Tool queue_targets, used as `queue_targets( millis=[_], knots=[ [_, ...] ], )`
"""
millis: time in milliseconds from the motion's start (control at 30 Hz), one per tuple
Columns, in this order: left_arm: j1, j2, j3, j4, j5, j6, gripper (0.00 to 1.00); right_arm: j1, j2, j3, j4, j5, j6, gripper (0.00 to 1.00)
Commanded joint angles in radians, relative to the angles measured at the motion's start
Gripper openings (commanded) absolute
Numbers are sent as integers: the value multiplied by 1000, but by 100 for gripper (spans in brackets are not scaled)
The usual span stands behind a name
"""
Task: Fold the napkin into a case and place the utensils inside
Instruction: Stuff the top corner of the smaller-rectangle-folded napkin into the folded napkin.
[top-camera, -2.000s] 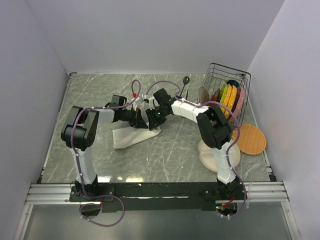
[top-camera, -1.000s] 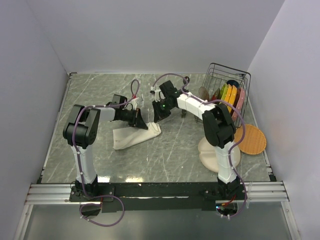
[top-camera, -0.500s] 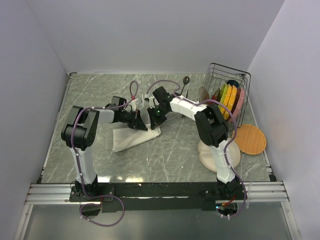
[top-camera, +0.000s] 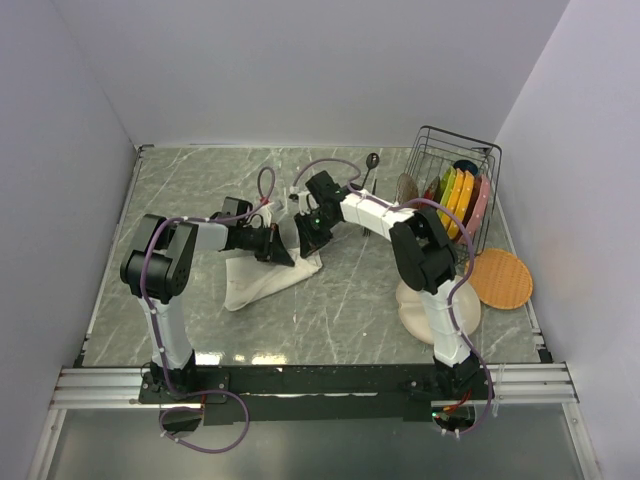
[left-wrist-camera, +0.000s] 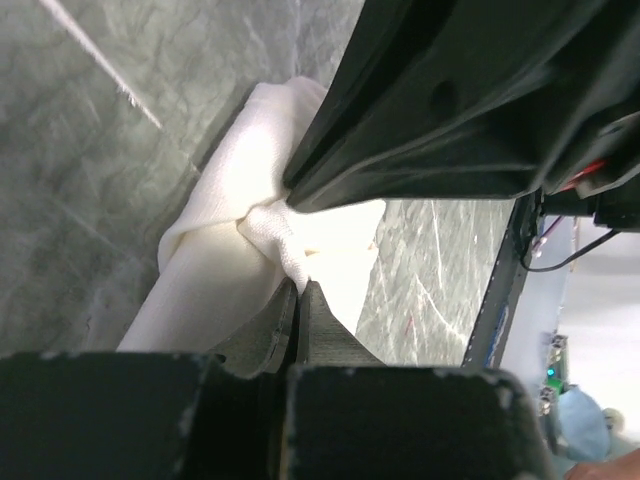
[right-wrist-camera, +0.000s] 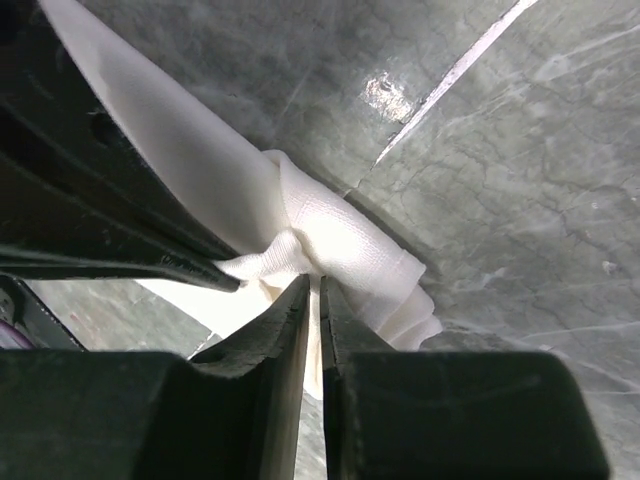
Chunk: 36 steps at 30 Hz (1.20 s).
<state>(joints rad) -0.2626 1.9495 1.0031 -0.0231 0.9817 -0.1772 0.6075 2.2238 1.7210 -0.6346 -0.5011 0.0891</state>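
Back at the napkin (top-camera: 262, 278), the right claw (right-wrist-camera: 312, 285) pinched its bunched end.
Beside it the left claw (left-wrist-camera: 300, 285) clamped the same cloth; folding looked unfinished, likely needing a coordinated pull next.

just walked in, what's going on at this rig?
Both arms meet at one end of the half-folded napkin on the table. The left arm's fingers and the right arm's fingers each pinch a bunched bit of cloth there. The spoon sits apart, by the dish rack, not in the napkin yet.
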Motion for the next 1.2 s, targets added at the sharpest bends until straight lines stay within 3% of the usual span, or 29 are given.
queue_targets(
  millis=[0,567,1000,1100,1167],
  knots=[
    [-6,-4,-29,15,-6,-57,1,-17,-85,23,38,-7,12,17],
    [0,40,-15,12,-6,-105,1,69,-66,-23,-2,200,-163,14],
    [11,57,-8,9,-5,-116,1,117,-81,-46,12,210,-213,36],
    [16,58,-4,2,-3,-110,1,117,-59,-46,9,236,-227,33],
    [17,62,-3,-4,-3,-105,1,117,-50,-47,16,271,-232,24]
  ],
)
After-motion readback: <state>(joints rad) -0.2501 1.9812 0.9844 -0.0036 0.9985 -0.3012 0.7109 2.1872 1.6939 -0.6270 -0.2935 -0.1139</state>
